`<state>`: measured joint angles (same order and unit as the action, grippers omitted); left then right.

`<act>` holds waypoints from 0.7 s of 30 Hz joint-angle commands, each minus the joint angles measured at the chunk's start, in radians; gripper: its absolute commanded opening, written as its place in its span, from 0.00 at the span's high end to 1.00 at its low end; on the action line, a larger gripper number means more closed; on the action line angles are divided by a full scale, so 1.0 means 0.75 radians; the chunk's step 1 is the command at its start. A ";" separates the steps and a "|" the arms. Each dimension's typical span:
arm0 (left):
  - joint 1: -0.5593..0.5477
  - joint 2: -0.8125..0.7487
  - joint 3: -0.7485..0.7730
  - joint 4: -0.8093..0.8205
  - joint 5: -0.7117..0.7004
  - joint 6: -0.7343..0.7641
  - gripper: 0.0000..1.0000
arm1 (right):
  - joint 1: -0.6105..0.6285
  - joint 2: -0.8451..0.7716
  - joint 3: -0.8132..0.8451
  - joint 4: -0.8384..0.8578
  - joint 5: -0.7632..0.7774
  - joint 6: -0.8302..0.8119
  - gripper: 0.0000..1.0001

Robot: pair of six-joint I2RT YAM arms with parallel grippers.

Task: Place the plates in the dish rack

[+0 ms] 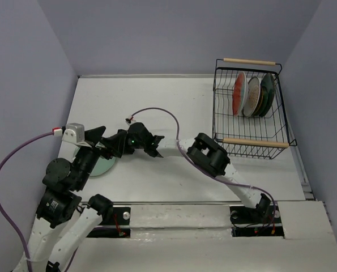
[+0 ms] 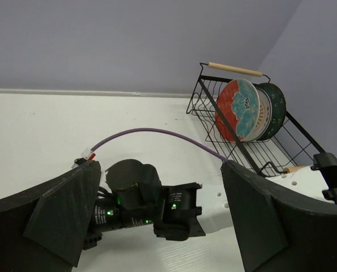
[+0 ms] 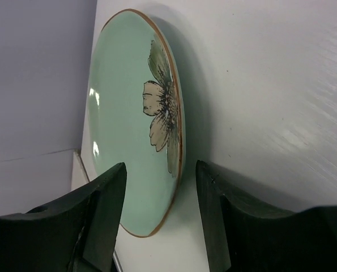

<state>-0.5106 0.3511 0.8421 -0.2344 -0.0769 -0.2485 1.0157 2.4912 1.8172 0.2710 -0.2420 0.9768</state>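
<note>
Standing upright in the black wire dish rack [image 1: 253, 143] at the tabletop's far right corner are a red plate with teal centre [image 2: 239, 110], a dark teal plate [image 2: 277, 107] and others between. The pale mint plate [image 3: 123, 113] lies toward the left edge, its rim straddled, unclamped, by the part-spread jaws of the right gripper [image 3: 160, 170]. The jaws of the left gripper [image 2: 161, 170] are spread wide.

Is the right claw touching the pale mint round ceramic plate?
Cannot tell. Right wrist view: the right claw straddles the pale mint plate: one finger shows a gap, the other overlaps its face.

Left arm [image 1: 72, 170] crowds the mint plate [image 1: 103, 166]; table [image 1: 191, 96] toward dish rack [image 1: 253, 143] lies open.
</note>
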 commanded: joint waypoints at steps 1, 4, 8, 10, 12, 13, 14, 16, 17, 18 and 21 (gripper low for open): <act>-0.013 0.000 -0.022 0.065 0.031 -0.008 0.01 | 0.006 0.110 0.091 0.084 -0.115 0.109 0.45; -0.017 -0.004 -0.037 0.059 0.025 -0.006 0.01 | 0.006 0.174 0.138 0.099 -0.146 0.152 0.48; -0.023 -0.010 -0.051 0.061 0.023 -0.010 0.01 | 0.006 0.215 0.148 0.148 -0.176 0.221 0.57; -0.025 -0.012 -0.047 0.061 0.023 -0.014 0.01 | 0.018 0.211 0.144 0.144 -0.168 0.221 0.62; -0.027 -0.014 -0.037 0.061 0.023 -0.012 0.01 | 0.018 0.204 0.140 0.140 -0.158 0.219 0.68; -0.027 -0.014 -0.033 0.061 0.023 -0.010 0.01 | 0.018 0.200 0.140 0.140 -0.156 0.219 0.72; -0.029 -0.012 -0.031 0.063 0.025 -0.010 0.01 | 0.018 0.194 0.136 0.138 -0.152 0.217 0.83; -0.029 -0.012 -0.025 0.065 0.025 -0.008 0.01 | 0.018 0.184 0.124 0.142 -0.133 0.217 0.93; -0.029 -0.012 -0.022 0.065 0.025 -0.006 0.01 | 0.018 0.162 0.115 0.154 -0.127 0.217 0.93; -0.031 -0.012 -0.014 0.065 0.025 -0.004 0.01 | 0.018 0.149 0.083 0.170 -0.117 0.217 0.93; -0.033 -0.008 0.024 0.055 0.023 0.012 0.01 | 0.045 0.048 0.011 0.232 -0.068 0.179 0.93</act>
<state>-0.5293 0.3492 0.8101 -0.2295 -0.0650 -0.2550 1.0183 2.6122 1.8915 0.3767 -0.3336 1.1397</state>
